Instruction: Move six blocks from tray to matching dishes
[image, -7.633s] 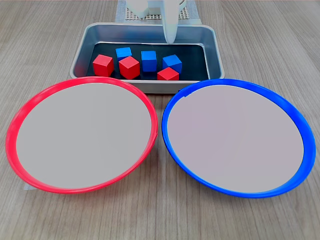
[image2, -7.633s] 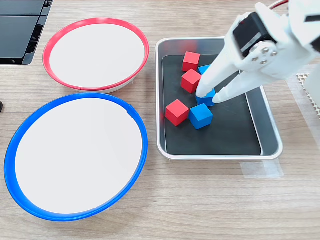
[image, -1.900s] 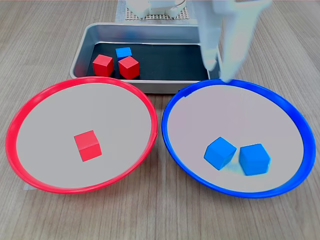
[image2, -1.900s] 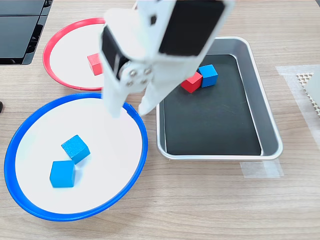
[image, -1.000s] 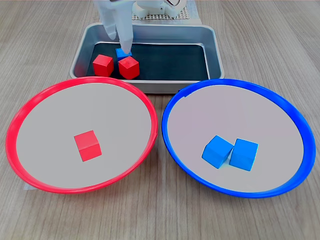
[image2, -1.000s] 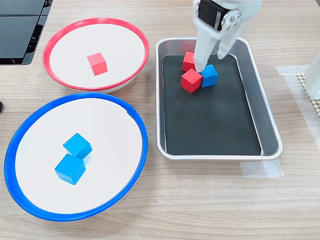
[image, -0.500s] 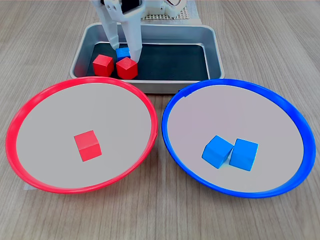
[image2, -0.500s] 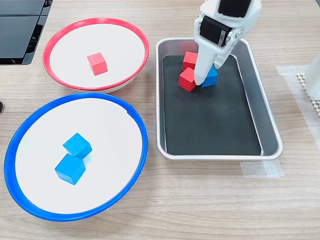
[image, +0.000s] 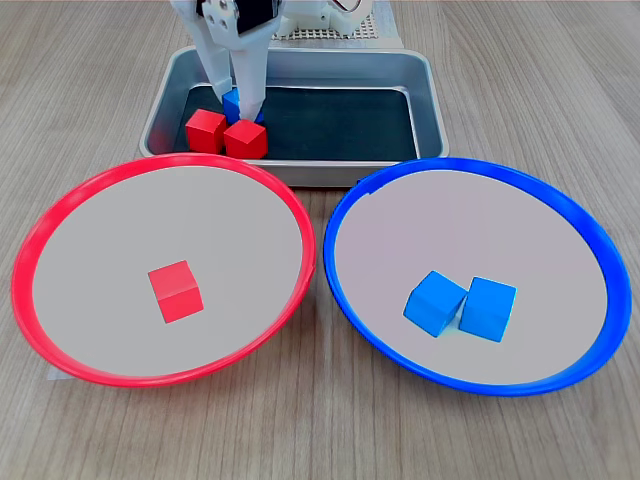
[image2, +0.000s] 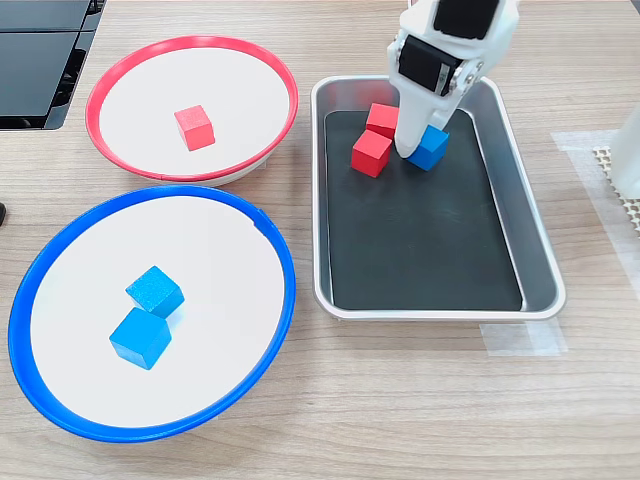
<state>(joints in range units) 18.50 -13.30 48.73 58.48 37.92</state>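
The silver tray (image: 426, 92) (image2: 541, 250) holds two red blocks (image: 205, 130) (image: 246, 140) and one blue block (image: 232, 100). In the second exterior view the red ones (image2: 382, 119) (image2: 371, 154) sit left of the blue one (image2: 433, 148). My white gripper (image: 238, 104) (image2: 422, 146) reaches down into the tray, its fingers closed on either side of the blue block, which still rests on the black floor. The red-rimmed dish (image: 30, 250) (image2: 190, 42) holds one red block (image: 176, 291) (image2: 194, 127). The blue-rimmed dish (image: 600, 250) (image2: 20, 300) holds two blue blocks (image: 436, 303) (image: 487, 308).
A dark flat device (image2: 40, 50) lies at the second exterior view's upper left. A white mesh mat (image2: 622, 175) and the arm's base stand at the second exterior view's right edge. Clear tape (image2: 520, 340) lies on the wood beside the tray.
The fingers have closed in around the blue block. The nearer red block was nudged aside, toward the other red one. The dishes and their blocks have not moved.
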